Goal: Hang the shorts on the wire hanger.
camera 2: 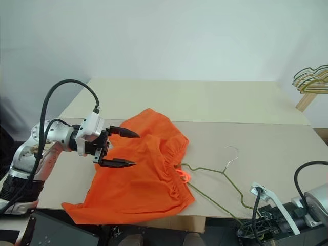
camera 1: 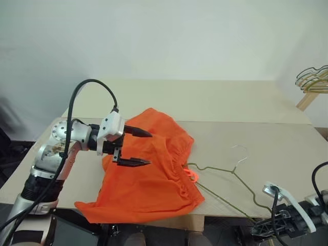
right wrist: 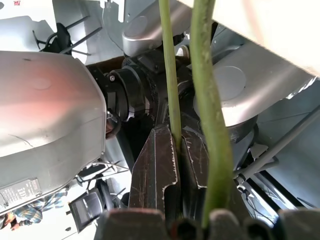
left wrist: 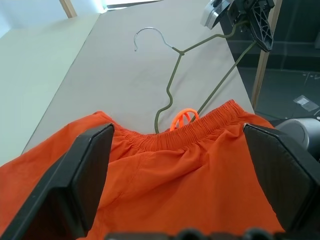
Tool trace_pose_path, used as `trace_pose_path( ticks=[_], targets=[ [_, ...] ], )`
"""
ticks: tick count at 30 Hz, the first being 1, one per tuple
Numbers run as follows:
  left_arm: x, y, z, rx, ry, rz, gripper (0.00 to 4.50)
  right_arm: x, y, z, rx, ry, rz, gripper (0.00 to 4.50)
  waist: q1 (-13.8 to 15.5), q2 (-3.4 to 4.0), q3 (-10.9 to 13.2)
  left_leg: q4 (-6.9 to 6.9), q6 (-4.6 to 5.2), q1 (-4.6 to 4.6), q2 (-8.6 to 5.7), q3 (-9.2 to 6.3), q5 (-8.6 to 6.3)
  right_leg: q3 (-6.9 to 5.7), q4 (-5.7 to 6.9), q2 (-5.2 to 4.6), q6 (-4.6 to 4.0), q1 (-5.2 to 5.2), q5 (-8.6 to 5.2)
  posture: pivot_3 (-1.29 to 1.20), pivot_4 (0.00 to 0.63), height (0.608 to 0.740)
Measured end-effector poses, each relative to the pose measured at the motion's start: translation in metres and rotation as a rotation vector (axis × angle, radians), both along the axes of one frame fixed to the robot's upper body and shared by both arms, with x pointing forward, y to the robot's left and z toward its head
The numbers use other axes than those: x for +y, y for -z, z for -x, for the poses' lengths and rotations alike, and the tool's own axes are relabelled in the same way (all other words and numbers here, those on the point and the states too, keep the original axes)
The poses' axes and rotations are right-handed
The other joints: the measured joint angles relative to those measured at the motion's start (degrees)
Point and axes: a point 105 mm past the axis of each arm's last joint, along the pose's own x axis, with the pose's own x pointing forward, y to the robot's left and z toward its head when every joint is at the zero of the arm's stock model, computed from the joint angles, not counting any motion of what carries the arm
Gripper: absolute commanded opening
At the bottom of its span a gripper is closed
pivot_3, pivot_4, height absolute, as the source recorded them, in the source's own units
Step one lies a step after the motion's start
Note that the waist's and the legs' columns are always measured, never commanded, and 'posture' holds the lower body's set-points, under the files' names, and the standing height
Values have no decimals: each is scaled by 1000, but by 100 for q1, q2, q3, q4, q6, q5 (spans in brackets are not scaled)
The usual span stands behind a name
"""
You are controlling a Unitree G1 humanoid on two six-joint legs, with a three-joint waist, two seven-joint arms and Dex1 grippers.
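The bright orange shorts lie crumpled on the near left of the table, waistband toward the right, with the neon drawstring loop at the waistband. My left gripper hovers just above the shorts, open and holding nothing. The olive-grey wire hanger lies flat to the right of the shorts, its hook pointing away. Its left end runs in under the waistband. At the table's near right edge, my right gripper is shut on the hanger's lower wire.
A bunch of gold and green wire hangers hangs on a wooden stand at the far right. The beige table stretches wide behind and to the right of the shorts. Part of the shorts overhangs the table's front edge.
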Motion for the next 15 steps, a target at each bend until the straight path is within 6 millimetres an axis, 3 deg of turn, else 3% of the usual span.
trace_pose_path(
  ticks=[4, 10, 15],
  targets=[
    [-2, -1, 0, -3, 5, 4, 4451, 6, -4, -6, -20, -30, -16, 0, -19, 0, 0, 0, 0, 1, 1, 0, 0, 0, 0, 1, 0, 0, 0, -24, 30, 740],
    [-3, -1, -1, -7, 8, 4, 4451, 33, -3, -42, -91, 1, -93, 0, -84, -9, 5, -2, 0, 2, 2, -6, 0, -1, 0, 5, -4, 1, 2, -8, 29, 740],
    [-2, -2, -1, -11, 1, -4, 4451, 37, 11, -37, -22, 18, -53, 0, 18, -8, 6, 1, 0, -15, 0, -12, 0, -6, 0, 3, -5, -11, 3, 5, 33, 740]
  ],
)
